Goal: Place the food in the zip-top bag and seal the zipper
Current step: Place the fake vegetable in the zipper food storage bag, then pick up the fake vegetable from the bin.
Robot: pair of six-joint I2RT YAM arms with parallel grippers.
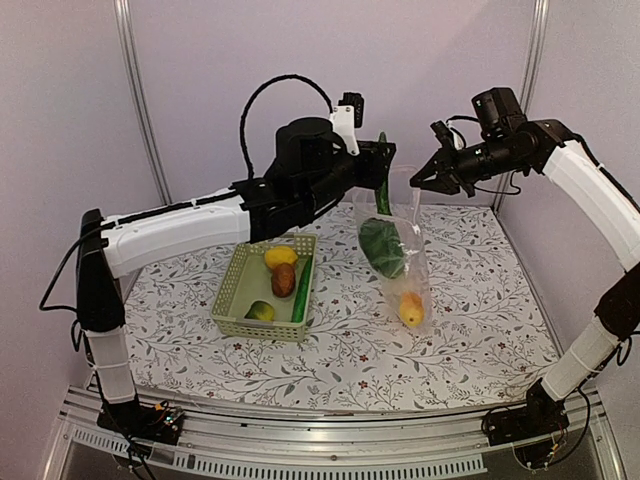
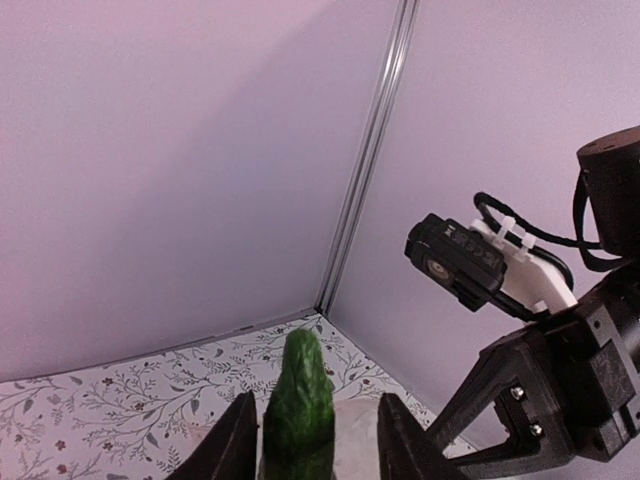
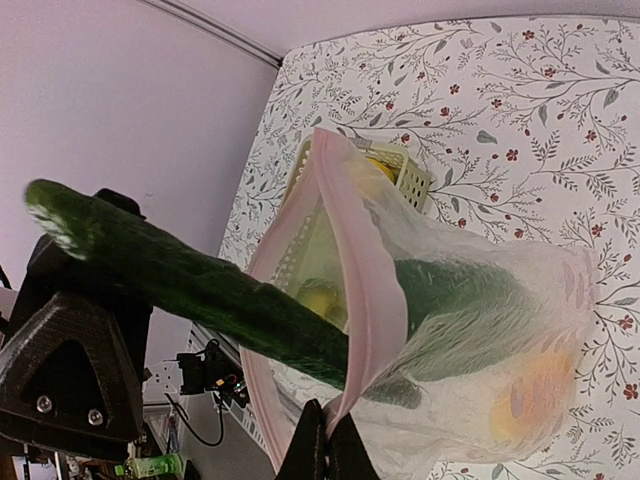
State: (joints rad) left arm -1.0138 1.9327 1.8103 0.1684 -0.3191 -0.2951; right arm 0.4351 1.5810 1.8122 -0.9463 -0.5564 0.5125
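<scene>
Zip-top bag (image 1: 400, 262), 3 o'clock of basket (image 1: 232, 290), hangs mouth-up so food drops in. Cucumber (image 1: 382, 192) at bag's 12 o'clock, loose in left gripper (image 1: 383, 165), tip entering mouth. Zipper (image 3: 350, 260) pinched by right gripper (image 3: 325, 445), holding mouth open.

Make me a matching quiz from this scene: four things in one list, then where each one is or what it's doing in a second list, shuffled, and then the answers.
Things:
1. left gripper
2. right gripper
3. leafy green
4. reddish-brown round piece

States:
A. lying in the green basket
B. pinched shut on the zipper of the zip-top bag
C. inside the bag
D. letting go of a cucumber at the bag's mouth

Pairs: 1-D, 2-B, 3-C, 4-A
</scene>
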